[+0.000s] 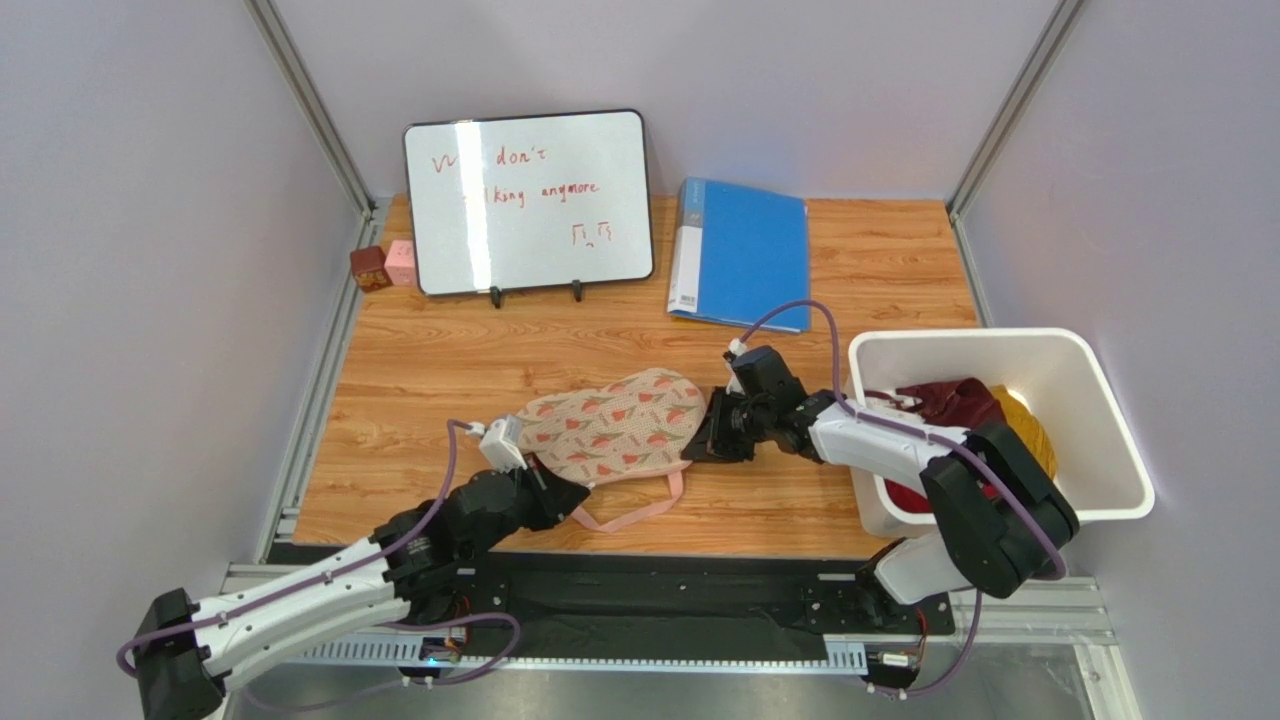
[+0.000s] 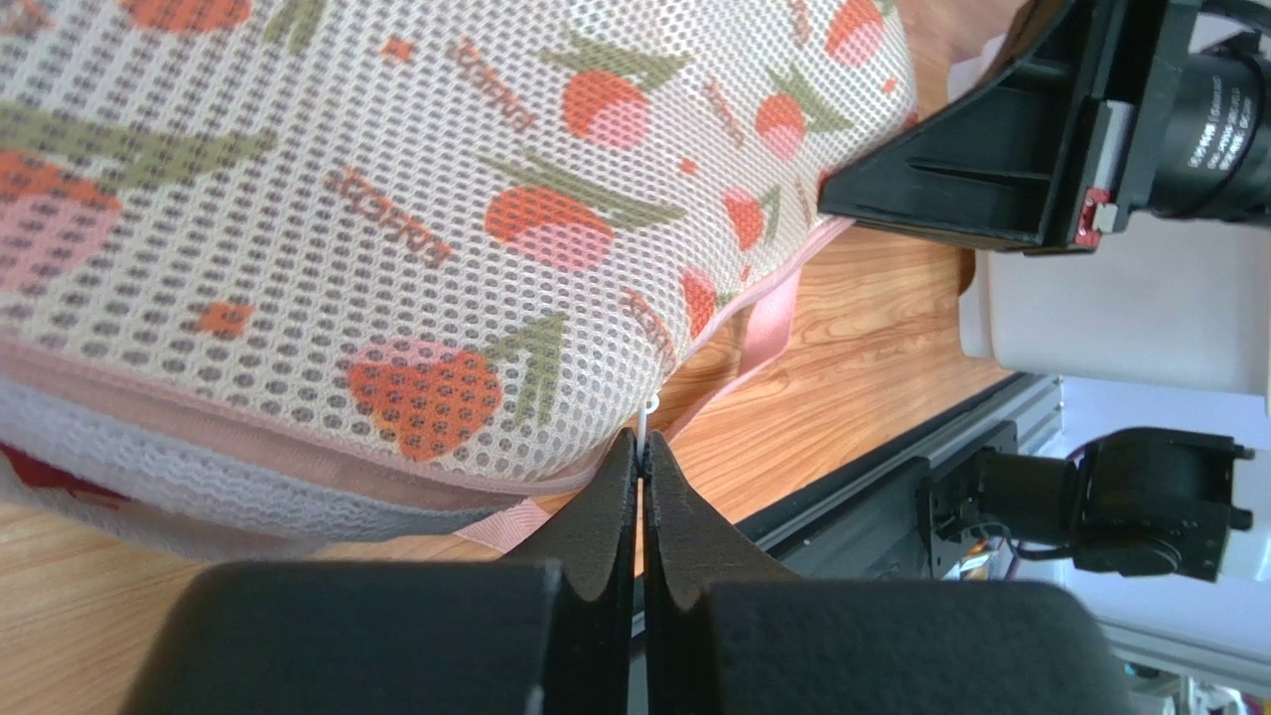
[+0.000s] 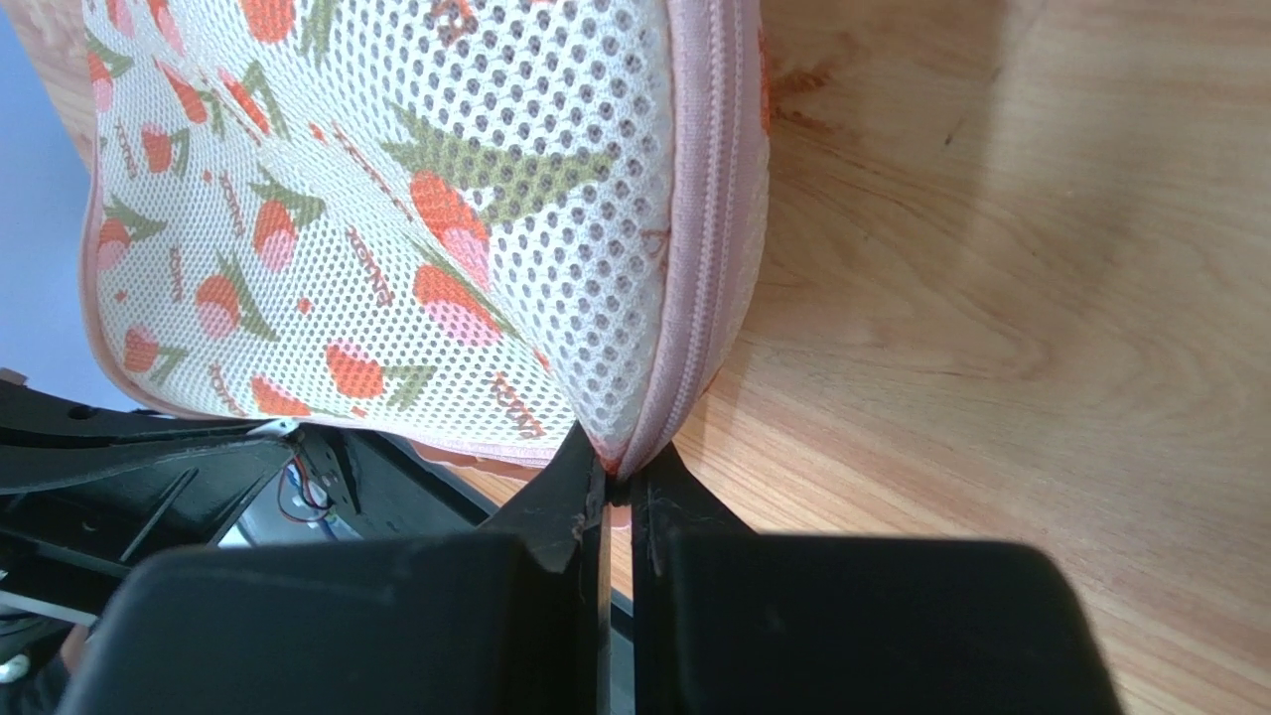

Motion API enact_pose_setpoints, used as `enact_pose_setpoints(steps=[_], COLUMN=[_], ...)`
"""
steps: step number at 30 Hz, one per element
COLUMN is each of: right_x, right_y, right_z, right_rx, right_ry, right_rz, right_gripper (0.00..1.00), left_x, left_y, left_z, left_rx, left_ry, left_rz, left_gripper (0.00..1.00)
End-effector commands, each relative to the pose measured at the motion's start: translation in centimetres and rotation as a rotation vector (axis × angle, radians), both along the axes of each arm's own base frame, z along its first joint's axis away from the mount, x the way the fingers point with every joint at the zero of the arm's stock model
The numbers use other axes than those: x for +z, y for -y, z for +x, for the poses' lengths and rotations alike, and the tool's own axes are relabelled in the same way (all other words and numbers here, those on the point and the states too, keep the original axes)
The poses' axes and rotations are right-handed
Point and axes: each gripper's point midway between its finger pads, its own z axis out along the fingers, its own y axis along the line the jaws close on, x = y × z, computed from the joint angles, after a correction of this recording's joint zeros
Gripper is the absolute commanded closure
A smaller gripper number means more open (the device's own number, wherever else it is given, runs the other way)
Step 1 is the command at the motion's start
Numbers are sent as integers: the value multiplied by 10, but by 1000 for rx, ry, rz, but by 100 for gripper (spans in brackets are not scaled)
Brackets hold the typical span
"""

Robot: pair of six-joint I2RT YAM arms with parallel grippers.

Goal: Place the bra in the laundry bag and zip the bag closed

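Note:
The laundry bag (image 1: 616, 423), leaf-printed mesh with pink zipper trim, lies on the wooden table between my two grippers. My left gripper (image 1: 529, 474) is at its near left end, shut on the small metal zipper pull (image 2: 645, 432). In the left wrist view the bag (image 2: 373, 224) gapes left of the pull, showing pale lining (image 2: 179, 499) and a sliver of dark red, probably the bra (image 2: 33, 474). My right gripper (image 1: 706, 440) is at the bag's right end, shut on its zippered pink edge (image 3: 701, 298). The rest of the bra is hidden.
A white bin (image 1: 1104, 420) with heaped red and yellow clothes stands at the right, close to my right arm. A whiteboard (image 1: 526, 200), a blue folder (image 1: 739, 252) and two small blocks (image 1: 383, 266) stand at the back. A pink strap loop (image 1: 639, 515) trails off the bag's near side.

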Motion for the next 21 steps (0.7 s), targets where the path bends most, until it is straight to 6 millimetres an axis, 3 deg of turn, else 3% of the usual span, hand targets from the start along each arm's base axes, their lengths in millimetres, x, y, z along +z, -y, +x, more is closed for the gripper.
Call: enact_pose_setpoints(steps=[1, 5, 8, 9, 12, 17, 21], right_x=[8, 11, 18, 17, 19, 20, 38], right_y=[-4, -14, -14, -10, 0, 11, -6], right_z=[26, 32, 35, 32, 26, 1, -14], right_rx=[56, 99, 111, 117, 120, 113, 104], right_ry=[92, 74, 77, 65, 54, 39, 84], right_rz=[-45, -39, -56, -77, -132, -150, -36], right_gripper=[100, 99, 80, 65, 45, 36, 32], left_x=[6, 15, 20, 18, 23, 31, 35], left_y=[1, 14, 24, 26, 36, 51, 63], left_z=[-5, -4, -2, -3, 1, 6, 6], left_rx=[-64, -102, -124, -133, -143, -163, -193], left_ry=[37, 55, 55, 48, 57, 67, 67], left_rz=[30, 13, 0, 6, -6, -34, -56], left_gripper=[100, 100, 100, 100, 100, 100, 100])
